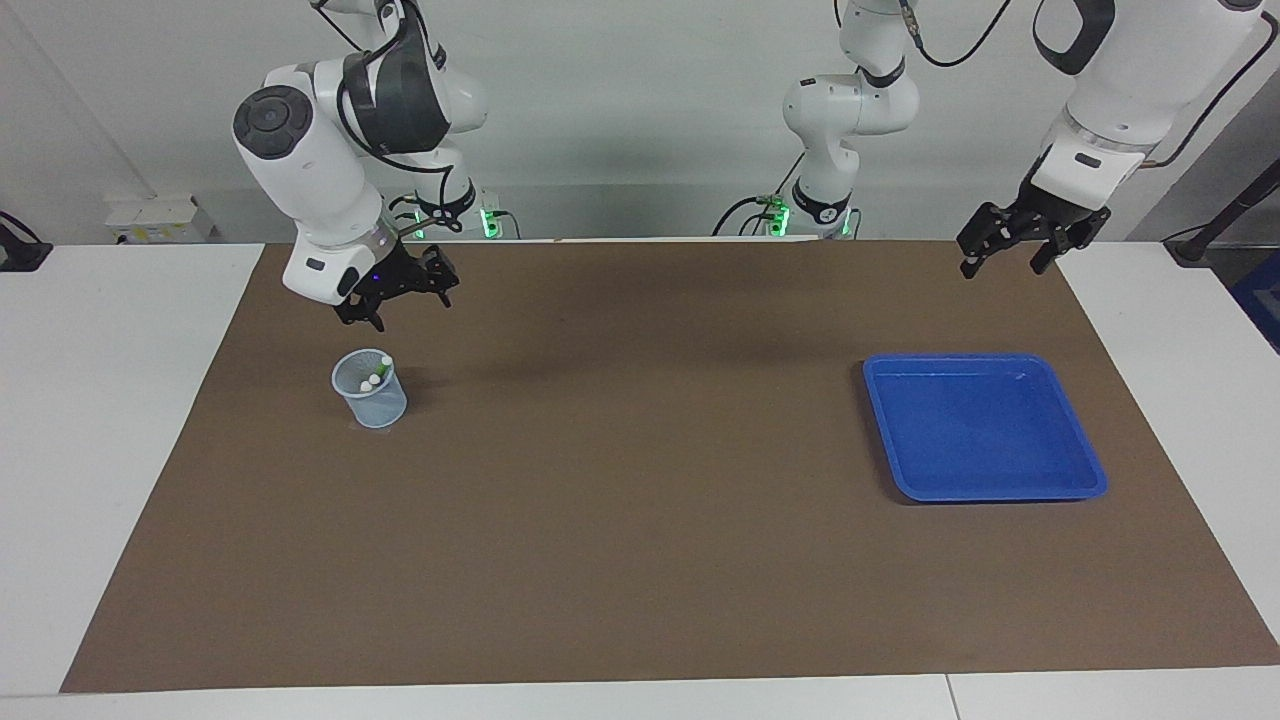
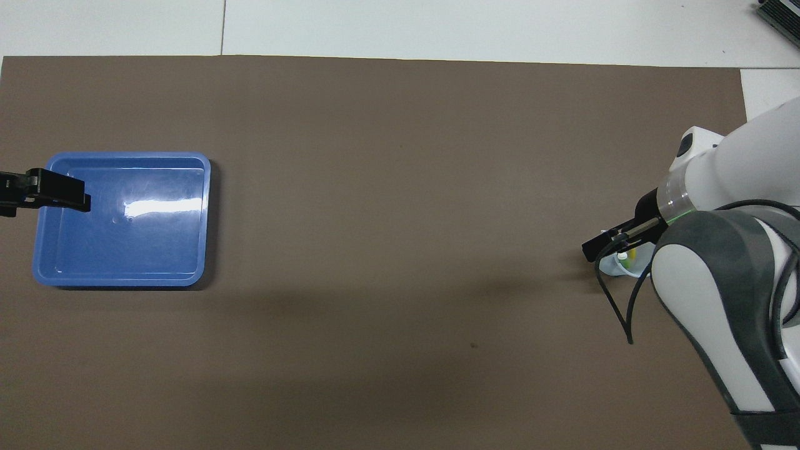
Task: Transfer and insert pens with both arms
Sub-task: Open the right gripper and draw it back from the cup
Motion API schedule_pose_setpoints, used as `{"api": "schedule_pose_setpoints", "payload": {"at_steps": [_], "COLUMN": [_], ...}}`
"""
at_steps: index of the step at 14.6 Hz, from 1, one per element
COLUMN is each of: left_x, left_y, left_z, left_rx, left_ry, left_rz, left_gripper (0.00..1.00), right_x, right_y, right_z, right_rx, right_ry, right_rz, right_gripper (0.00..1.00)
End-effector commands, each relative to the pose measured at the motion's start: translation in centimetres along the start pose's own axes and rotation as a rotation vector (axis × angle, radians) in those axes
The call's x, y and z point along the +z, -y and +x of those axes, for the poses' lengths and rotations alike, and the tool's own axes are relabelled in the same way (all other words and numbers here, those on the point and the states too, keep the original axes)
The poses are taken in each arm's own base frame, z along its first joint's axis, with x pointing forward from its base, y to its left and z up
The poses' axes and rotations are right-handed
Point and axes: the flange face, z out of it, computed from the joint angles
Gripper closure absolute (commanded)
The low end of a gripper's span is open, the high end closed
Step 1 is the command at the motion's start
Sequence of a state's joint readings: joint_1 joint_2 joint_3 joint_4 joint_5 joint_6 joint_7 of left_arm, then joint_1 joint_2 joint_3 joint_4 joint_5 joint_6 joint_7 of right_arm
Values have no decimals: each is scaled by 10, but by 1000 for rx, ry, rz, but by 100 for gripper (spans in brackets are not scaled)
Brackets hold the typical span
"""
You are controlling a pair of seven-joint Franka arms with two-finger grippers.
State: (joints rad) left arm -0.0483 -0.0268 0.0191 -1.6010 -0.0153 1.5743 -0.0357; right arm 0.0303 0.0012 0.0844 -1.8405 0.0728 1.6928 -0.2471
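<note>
A clear plastic cup (image 1: 370, 392) stands on the brown mat toward the right arm's end. Pens stand inside it: whitish ends and a bit of green show above the rim (image 1: 383, 364). In the overhead view the cup (image 2: 615, 267) is mostly hidden by the right arm, and a yellow pen (image 2: 632, 254) peeks out. My right gripper (image 1: 400, 298) is open and empty in the air just above the cup; it also shows in the overhead view (image 2: 601, 244). My left gripper (image 1: 1008, 256) is open and empty, raised over the mat's edge by the blue tray (image 1: 985, 480). The purple pen is hidden.
The blue tray (image 2: 187, 219) holds nothing, and the left gripper (image 2: 72, 195) covers its edge in the overhead view. Two white arm bases with green lights (image 1: 825, 120) stand at the robots' edge of the table. The brown mat (image 1: 640, 500) covers the table's middle.
</note>
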Motion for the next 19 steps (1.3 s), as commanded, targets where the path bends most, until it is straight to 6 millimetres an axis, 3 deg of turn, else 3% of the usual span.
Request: {"api": "schedule_pose_setpoints", "payload": {"at_steps": [1, 8, 15, 19], "left_x": [-2, -2, -1, -2], "left_y": [3, 2, 1, 1], "left_z": [-7, -7, -7, -7], "left_rx": [5, 5, 5, 5], "left_ry": [-13, -15, -13, -15], "left_rz": [-16, -16, -16, -16], "left_gripper": [0, 0, 0, 0], "right_x": [-4, -15, -54, -87], "right_y": [-4, -20, -19, -50], "right_z": [-4, -5, -16, -33], "right_rx": [22, 88, 171, 233], "right_ry": [-31, -55, -51, -40], "right_rz": [11, -25, -39, -34], "right_gripper": [0, 0, 0, 0]}}
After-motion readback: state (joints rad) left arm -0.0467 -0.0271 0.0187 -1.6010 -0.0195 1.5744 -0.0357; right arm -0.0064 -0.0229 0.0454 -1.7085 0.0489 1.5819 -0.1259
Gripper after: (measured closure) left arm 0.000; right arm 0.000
